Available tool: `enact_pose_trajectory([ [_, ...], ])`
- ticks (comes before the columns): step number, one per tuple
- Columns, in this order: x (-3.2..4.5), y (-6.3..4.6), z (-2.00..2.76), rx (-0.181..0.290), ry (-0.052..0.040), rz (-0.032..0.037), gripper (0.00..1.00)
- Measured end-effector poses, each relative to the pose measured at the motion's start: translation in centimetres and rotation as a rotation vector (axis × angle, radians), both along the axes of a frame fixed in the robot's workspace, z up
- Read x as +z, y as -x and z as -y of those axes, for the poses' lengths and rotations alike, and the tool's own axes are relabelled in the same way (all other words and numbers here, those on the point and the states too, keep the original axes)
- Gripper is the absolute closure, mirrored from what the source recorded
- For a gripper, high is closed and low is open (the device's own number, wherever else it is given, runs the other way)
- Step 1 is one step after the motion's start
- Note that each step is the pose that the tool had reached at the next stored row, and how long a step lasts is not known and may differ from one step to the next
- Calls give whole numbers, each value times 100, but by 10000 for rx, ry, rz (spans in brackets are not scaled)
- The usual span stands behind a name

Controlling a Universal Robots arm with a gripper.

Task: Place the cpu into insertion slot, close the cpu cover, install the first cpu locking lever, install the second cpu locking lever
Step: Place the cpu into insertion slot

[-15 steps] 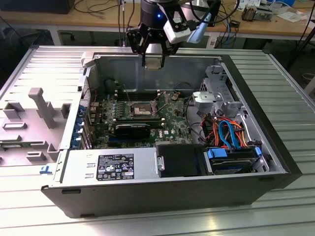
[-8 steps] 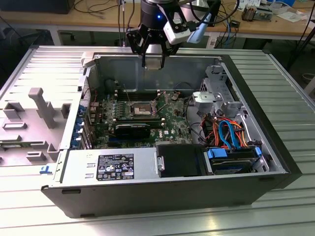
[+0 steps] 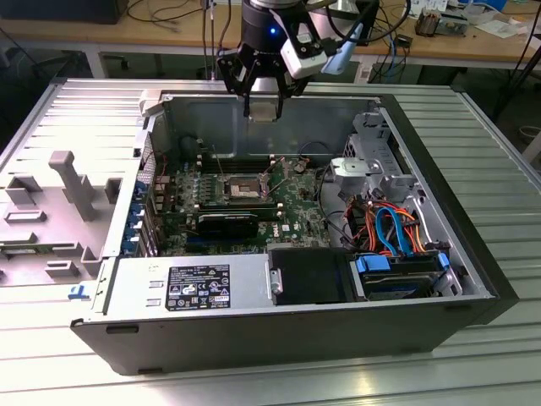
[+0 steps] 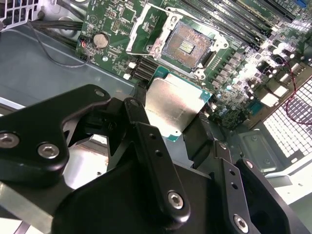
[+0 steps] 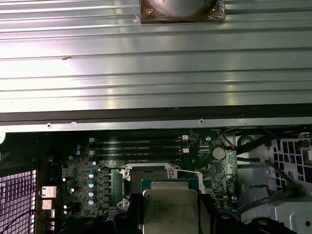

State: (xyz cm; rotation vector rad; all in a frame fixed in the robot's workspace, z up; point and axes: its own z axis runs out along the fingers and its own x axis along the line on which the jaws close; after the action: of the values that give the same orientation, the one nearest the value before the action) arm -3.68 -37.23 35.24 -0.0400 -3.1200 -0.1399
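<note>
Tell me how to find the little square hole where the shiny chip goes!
Look into the big open computer case, at the green board on its floor. Near the board's middle sits the insertion slot. It is square, with a silver metal rim and a dark centre, while its neighbours are long, thin black slots.
</note>
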Motion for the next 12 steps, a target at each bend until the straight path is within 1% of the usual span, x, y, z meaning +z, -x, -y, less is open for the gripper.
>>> enact_pose_trajectory([
  [12,-20,0,16,0,0,0,46],
])
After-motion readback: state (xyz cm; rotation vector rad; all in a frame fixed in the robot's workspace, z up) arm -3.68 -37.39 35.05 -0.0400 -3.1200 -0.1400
